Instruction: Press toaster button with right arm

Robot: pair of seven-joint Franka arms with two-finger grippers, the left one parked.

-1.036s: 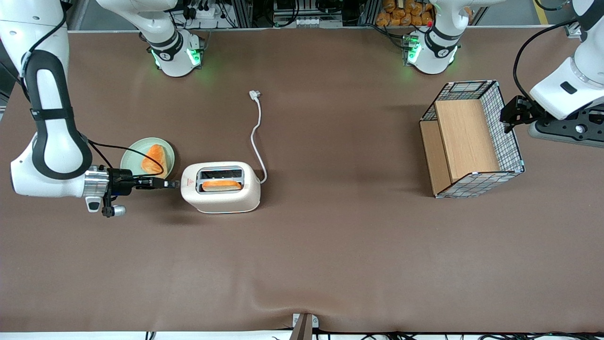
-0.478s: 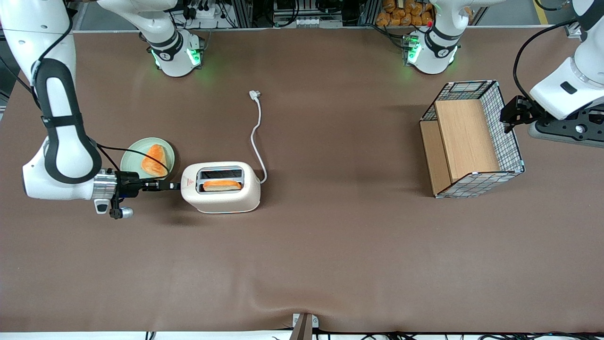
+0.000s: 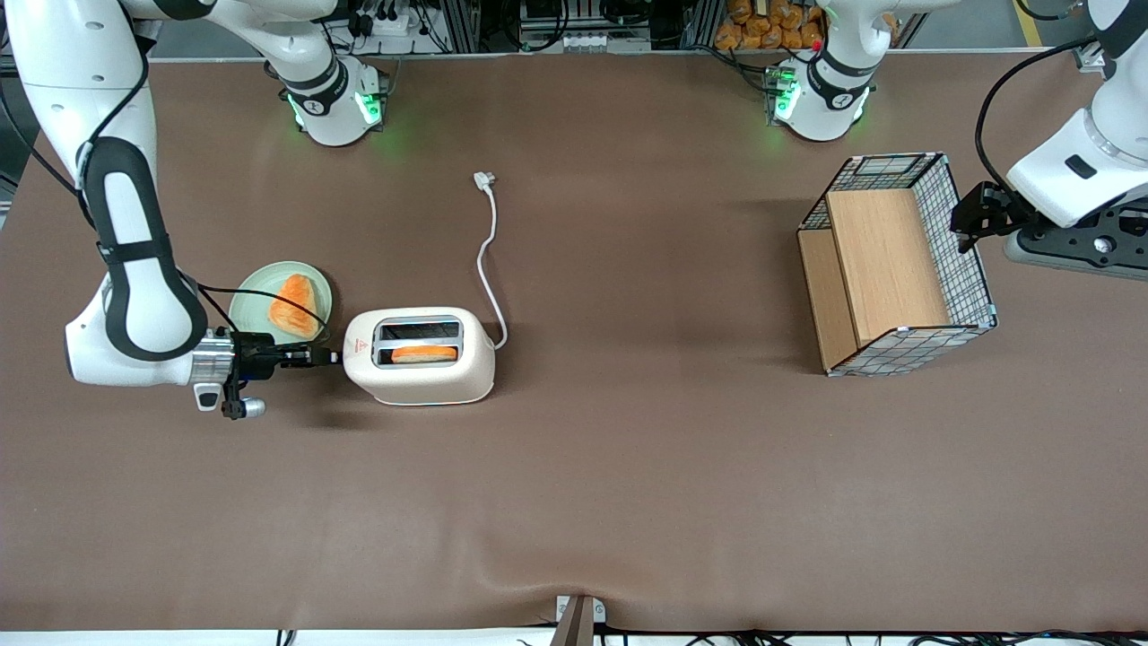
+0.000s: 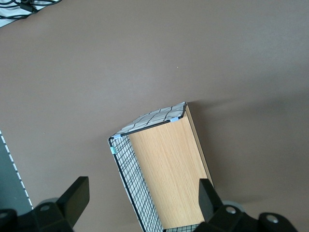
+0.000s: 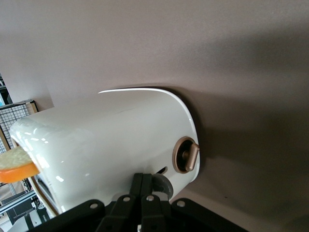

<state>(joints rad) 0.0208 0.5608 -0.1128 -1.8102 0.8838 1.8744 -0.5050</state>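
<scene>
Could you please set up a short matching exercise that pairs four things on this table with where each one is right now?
Things:
1. toast slice
2. pastry
3. wire basket
4. hand

Places:
A. on the green plate
B. toward the parked arm's end of the table
C. in the toaster slot nearer the front camera
D. shut, at the toaster's narrow end

Pairs: 1-C, 2-A, 3-B, 4-D
</scene>
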